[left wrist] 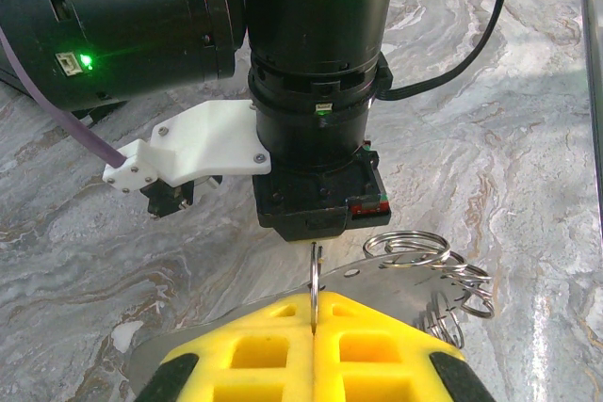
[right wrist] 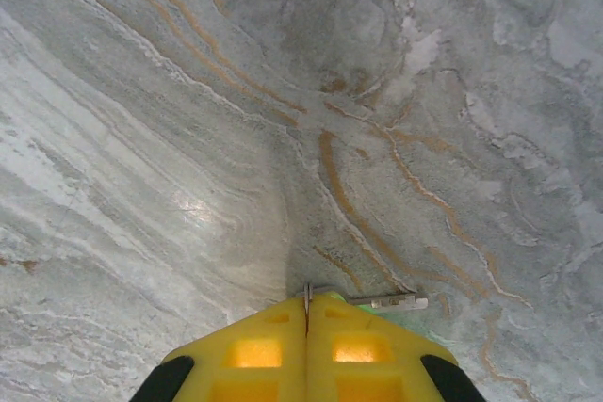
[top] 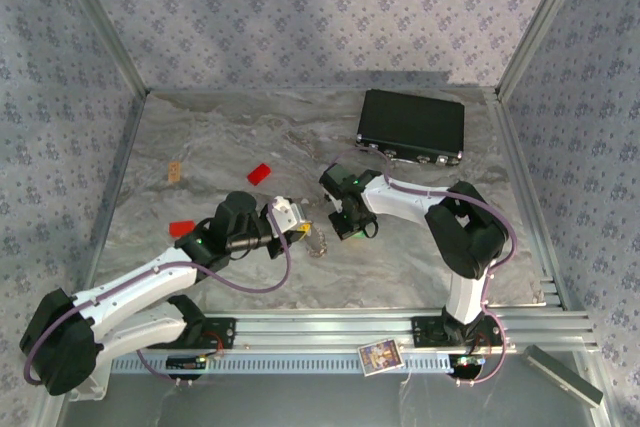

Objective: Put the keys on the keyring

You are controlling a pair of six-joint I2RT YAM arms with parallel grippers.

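- Patterned walls (top: 300, 7) enclose a grey marbled tabletop (top: 220, 127).
- The left arm (top: 140, 292) and the right arm (top: 460, 237) bend inward, and their wrists meet near the tabletop's middle.
- A black box (top: 410, 127) lies at the far right.
- One red block (top: 260, 173) sits left of centre, and a second (top: 181, 229) sits beside the left arm.
- The left pincer (left wrist: 316, 306) is closed, its yellow fingers clamped on the keyring (left wrist: 314, 275). The thin loop stands edge-on between them, just under the right arm's wrist.
- The keyring's chain (left wrist: 443, 256) of silvery links spills to the right of those fingers.
- The right pincer (right wrist: 306, 300) is fully closed, close to the tabletop.
- The green key (right wrist: 396, 301) lies with its silvery blade across the right pincer's tips, a little green showing beside them. I cannot tell whether it is pinched.
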